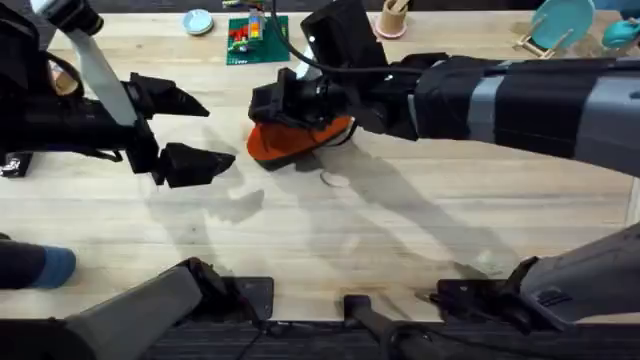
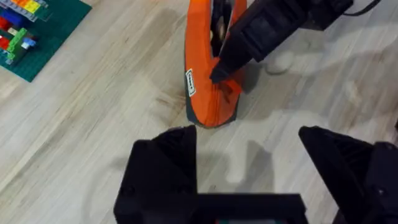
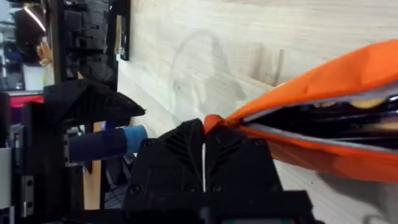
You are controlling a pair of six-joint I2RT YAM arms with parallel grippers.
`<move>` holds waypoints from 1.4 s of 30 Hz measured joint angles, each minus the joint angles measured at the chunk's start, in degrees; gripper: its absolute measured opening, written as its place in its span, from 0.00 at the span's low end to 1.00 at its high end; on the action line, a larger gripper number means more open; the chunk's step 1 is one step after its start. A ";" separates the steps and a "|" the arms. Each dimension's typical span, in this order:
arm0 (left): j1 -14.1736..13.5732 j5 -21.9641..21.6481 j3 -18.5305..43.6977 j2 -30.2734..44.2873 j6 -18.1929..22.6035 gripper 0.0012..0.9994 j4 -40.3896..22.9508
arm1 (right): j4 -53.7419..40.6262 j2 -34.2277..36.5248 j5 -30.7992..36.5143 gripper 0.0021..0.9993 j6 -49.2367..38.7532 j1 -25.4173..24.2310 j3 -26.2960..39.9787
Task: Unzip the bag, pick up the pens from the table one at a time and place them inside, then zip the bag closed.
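the wooden plank table (image 1: 330, 240) fills the overhead view, pale with visible grain. the right arm (image 1: 520, 100) stretches in from the right edge across the upper middle, large and dark, and covers much of the orange pencil pouch (image 1: 285, 143), which lies just above centre with its left end showing under the arm. the left arm comes in from the left edge at mid height.

along the top edge of the overhead view sit smaller things: a green lego baseplate (image 1: 258, 38) with coloured bricks left of centre, a small pale blue round dish (image 1: 198, 21) to its left, a wooden cup (image 1: 392, 17) right of centre and a teal plate on a rack (image 1: 557, 24) near the upper right corner. a faint round mark (image 1: 335, 180) lies on the table just below the pouch.

the left gripper (image 1: 195, 132) hangs left of the pouch, its two black fingers spread wide with nothing between them. in the left wrist view the pouch stands on edge with its zipper partly open.

the right gripper (image 3: 203, 146) sits at the pouch's left end, fingers pressed together on the orange zipper pull tab (image 3: 212, 122). the zipper mouth gapes beyond it, and pale and dark shapes show inside that i cannot identify.
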 joint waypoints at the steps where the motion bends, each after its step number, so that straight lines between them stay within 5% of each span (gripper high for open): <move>1: 0.00 0.00 0.00 0.00 0.00 0.99 0.00 | 0.14 0.02 0.00 0.03 -0.01 0.00 0.00; 19: 0.00 0.57 0.00 0.00 0.11 0.99 1.33 | 0.47 0.00 -0.61 0.03 0.01 -0.90 0.00; 30: 0.00 6.26 0.00 0.00 0.13 0.99 1.73 | 0.49 0.02 -0.68 0.03 0.01 -1.17 0.00; 42: 0.00 2.08 -1.19 0.00 0.15 1.00 3.66 | 0.51 0.02 -0.85 0.03 0.01 -1.44 0.00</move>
